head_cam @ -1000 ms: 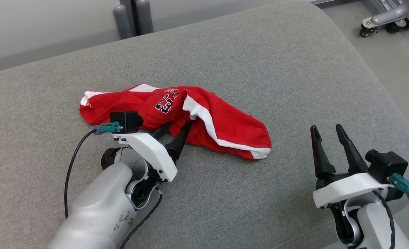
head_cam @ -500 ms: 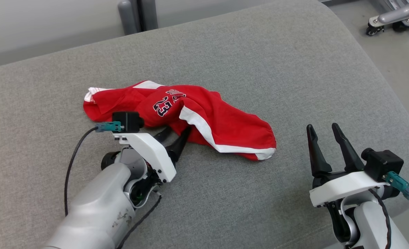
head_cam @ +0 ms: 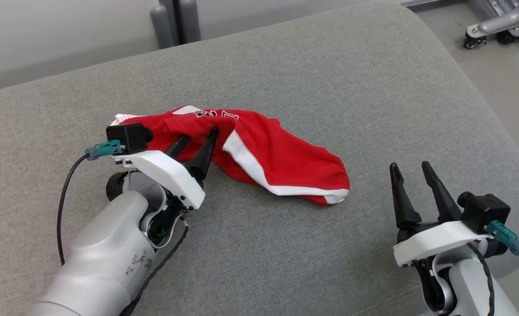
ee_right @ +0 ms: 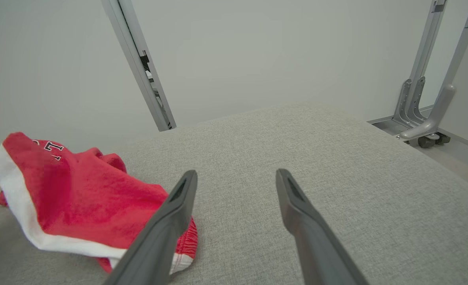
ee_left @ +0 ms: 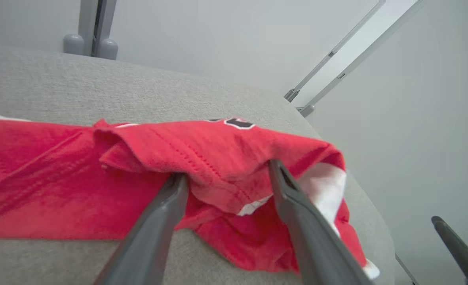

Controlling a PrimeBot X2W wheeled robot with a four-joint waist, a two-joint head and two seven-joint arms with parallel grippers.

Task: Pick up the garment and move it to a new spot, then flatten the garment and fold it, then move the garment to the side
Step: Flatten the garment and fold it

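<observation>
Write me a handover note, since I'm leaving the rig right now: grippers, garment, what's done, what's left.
Left gripper: open, fingertips tucked under a raised fold of the red garment, not closed on it.
Right gripper: open, empty, to the garment's right, apart from it.
Garment: crumpled on the grey cushion.
Done: nothing, judging by how it lies.
Left: grasp, move, flatten, fold, set aside.
</observation>
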